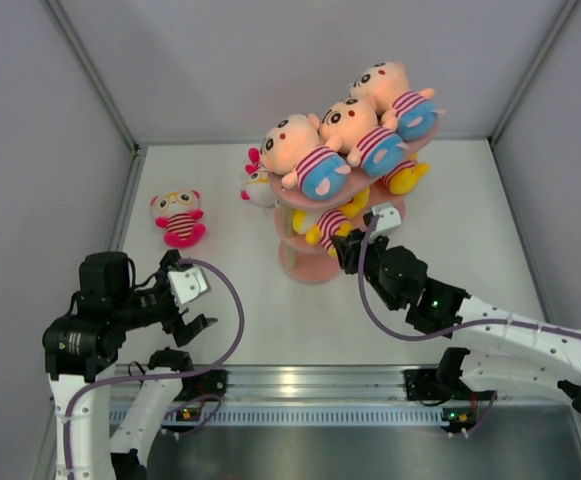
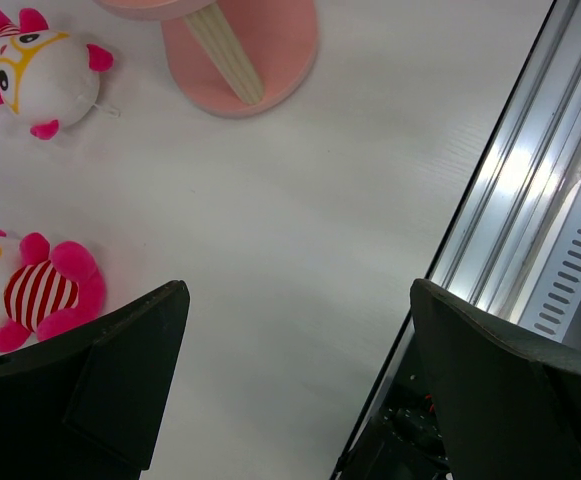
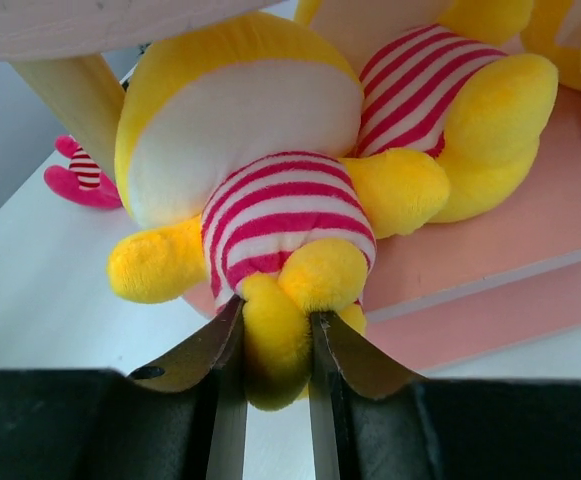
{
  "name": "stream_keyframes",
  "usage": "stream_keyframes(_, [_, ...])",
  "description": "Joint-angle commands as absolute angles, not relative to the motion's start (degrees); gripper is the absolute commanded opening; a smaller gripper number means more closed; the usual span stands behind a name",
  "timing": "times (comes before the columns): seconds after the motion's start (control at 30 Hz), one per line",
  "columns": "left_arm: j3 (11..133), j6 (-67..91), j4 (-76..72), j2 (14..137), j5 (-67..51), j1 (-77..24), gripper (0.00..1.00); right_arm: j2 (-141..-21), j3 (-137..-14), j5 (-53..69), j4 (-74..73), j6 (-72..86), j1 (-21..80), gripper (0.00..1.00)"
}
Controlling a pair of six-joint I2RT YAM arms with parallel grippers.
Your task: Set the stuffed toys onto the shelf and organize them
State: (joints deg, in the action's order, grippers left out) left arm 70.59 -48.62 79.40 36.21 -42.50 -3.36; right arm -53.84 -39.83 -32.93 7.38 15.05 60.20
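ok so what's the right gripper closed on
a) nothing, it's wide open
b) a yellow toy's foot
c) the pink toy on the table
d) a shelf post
b: in the right wrist view the right gripper has both fingers pinched on a foot of the yellow toy.

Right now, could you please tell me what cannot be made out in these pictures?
- Top view: the lower tiers of the shelf sit under the peach toys, so the yellow toys there cannot be counted.
- Right wrist view: the yellow toy in the right gripper shows no face; its head runs under the board above.
- Left wrist view: both pink toys are cut off by the left edge.
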Motion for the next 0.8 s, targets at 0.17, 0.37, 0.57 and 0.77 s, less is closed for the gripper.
stream_keyframes(0.17, [69.79,-49.66,86.48,35.68,-42.8,-3.16,0.98,-56.42,-44.74,-29.88,11.78,15.38,59.85,0.46])
stream_keyframes(0.37, [69.78,-49.75,86.4,35.77,-43.07,-3.16,0.98,-57.48,-45.0,-30.67,10.2,15.9,59.77,0.77])
stream_keyframes(0.57, [69.52,-49.83,86.4,35.86,-42.8,-3.16,0.98,-52.92,-44.3,-30.76,8.44,16.35,59.68,1.0])
stream_keyframes(0.77, [69.7,-50.27,86.4,36.12,-43.15,-3.16,0.98,-49.75,-46.66,-30.41,2.56,15.82,59.5,0.99])
